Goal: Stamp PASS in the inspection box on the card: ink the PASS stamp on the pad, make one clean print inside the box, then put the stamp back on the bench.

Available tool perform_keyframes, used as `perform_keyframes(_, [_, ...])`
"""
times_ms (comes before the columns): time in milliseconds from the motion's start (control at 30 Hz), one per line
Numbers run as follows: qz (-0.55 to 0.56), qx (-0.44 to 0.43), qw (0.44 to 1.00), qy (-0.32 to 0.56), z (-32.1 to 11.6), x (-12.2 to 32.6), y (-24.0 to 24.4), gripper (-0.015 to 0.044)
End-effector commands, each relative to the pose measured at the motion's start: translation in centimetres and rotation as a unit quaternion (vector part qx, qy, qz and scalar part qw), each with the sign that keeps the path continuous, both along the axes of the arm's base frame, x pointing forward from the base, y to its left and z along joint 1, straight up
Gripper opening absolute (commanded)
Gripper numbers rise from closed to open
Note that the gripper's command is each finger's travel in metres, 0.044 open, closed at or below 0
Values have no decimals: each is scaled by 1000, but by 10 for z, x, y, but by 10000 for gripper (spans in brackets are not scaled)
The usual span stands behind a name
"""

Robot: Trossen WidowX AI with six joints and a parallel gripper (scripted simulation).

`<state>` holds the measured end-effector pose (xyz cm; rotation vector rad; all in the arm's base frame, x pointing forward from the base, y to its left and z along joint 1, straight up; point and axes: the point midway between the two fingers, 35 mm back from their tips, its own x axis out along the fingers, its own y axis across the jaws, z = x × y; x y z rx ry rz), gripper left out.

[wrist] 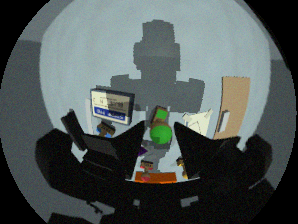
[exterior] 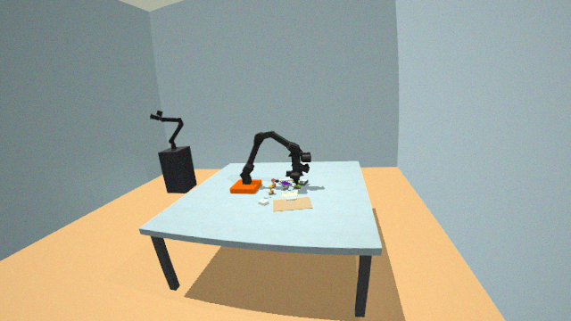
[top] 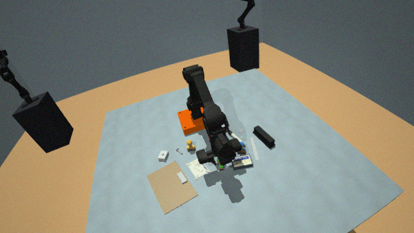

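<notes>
A green-knobbed stamp (top: 220, 165) (exterior: 297, 186) (wrist: 161, 135) stands upright with a green label on its brown base. My gripper (exterior: 296, 180) (wrist: 160, 123) is partly open and points down over it; the green knob shows between the fingers, with gaps on both sides. The purple ink pad (exterior: 285, 183) (wrist: 142, 151) is mostly hidden by a finger in the wrist view. A card with a blue band (top: 242, 162) (wrist: 112, 104) lies in a dark frame beside the stamp. Its print is too small to read. No PASS lettering is readable on any stamp.
A blue stamp (top: 242, 149) (wrist: 105, 131), red stamp (wrist: 146, 166) and yellow stamp (top: 190, 145) stand nearby. A creased cream paper (top: 198, 169), brown board (top: 171, 191), white box (top: 163, 156), small bolt (top: 179, 151), white strip (top: 254, 149) and black stapler-like block (top: 263, 136) lie around.
</notes>
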<state>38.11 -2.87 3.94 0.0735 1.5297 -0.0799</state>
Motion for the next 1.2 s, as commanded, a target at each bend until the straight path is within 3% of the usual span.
perform_keyframes(0, [3,2,1000,3,-10,-1,0,227])
perform_keyframes(233, [3,2,1000,3,-12,-2,0,227])
perform_keyframes(367, [0,0,1000,2,-10,-2,0,122])
perform_keyframes(667, [0,0,1000,2,-10,-2,0,62])
perform_keyframes(767, [0,0,1000,2,-9,-2,0,0])
perform_keyframes(1167, [0,0,1000,2,-3,-1,0,0])
